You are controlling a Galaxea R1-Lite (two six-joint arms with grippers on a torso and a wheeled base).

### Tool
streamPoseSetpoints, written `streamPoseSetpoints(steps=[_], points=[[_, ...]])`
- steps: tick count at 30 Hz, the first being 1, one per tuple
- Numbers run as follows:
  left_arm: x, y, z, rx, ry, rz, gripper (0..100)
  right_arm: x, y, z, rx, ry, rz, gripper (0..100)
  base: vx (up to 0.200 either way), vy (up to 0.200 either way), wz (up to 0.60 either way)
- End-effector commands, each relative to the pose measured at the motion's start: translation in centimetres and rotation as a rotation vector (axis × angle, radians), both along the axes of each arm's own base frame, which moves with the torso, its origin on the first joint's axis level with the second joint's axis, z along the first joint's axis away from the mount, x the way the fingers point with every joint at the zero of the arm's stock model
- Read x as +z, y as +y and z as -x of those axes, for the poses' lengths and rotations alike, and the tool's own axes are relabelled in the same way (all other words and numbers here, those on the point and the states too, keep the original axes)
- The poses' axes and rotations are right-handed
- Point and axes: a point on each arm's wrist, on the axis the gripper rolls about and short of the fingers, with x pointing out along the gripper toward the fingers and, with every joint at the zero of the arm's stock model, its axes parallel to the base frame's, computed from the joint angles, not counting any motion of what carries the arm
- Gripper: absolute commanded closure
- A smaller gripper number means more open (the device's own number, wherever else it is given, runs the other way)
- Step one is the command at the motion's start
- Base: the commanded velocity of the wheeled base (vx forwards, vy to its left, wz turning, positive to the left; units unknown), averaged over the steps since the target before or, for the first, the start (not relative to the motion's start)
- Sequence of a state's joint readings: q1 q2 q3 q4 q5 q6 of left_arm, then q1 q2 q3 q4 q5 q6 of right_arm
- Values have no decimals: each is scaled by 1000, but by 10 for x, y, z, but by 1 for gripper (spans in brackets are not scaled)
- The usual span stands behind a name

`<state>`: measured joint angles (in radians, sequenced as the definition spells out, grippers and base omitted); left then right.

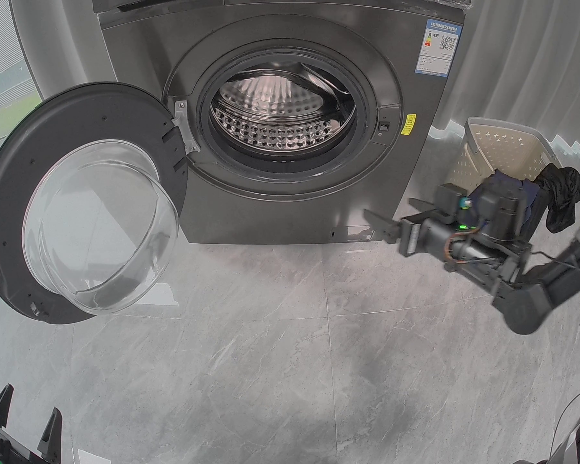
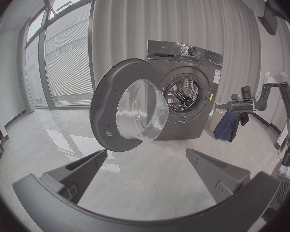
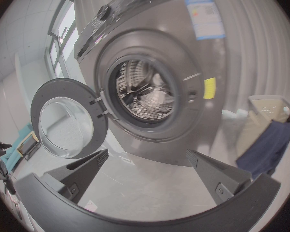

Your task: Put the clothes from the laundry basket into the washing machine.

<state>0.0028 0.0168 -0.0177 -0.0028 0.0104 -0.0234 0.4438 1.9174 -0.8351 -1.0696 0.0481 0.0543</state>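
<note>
Right gripper (image 1: pixel 398 219), mid-right of the head view, gapes wide and empty near the laundry basket (image 1: pixel 502 153) draped with dark clothes (image 1: pixel 564 191); left gripper (image 1: pixel 26 417), bottom-left corner, equally spread, empty.

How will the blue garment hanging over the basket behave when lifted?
Probably floppy: the blue garment hangs limp over the rim of the basket, so it should sag and trail. Likely light, since it drapes in soft folds. It might drag the black garment beside it.
</note>
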Motion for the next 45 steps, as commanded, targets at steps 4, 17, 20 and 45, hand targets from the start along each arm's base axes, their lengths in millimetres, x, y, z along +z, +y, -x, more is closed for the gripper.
streamPoseSetpoints(steps=[4, 17, 20, 45], points=[[-5, 0, 0, 1, 7, 0, 0, 30, -120, 121, -245, -177, 9, 0, 0, 0, 0], [-5, 0, 0, 1, 5, -2, 0, -1, -144, 213, -334, -164, -5, 0, 0, 0, 0], [-5, 0, 0, 1, 4, -2, 0, 0, -148, 240, -362, -186, -36, 0, 0, 0, 0], [-5, 0, 0, 2, 4, 1, 0, -88, -153, 341, -508, -5, 31, 0, 0, 0, 0]])
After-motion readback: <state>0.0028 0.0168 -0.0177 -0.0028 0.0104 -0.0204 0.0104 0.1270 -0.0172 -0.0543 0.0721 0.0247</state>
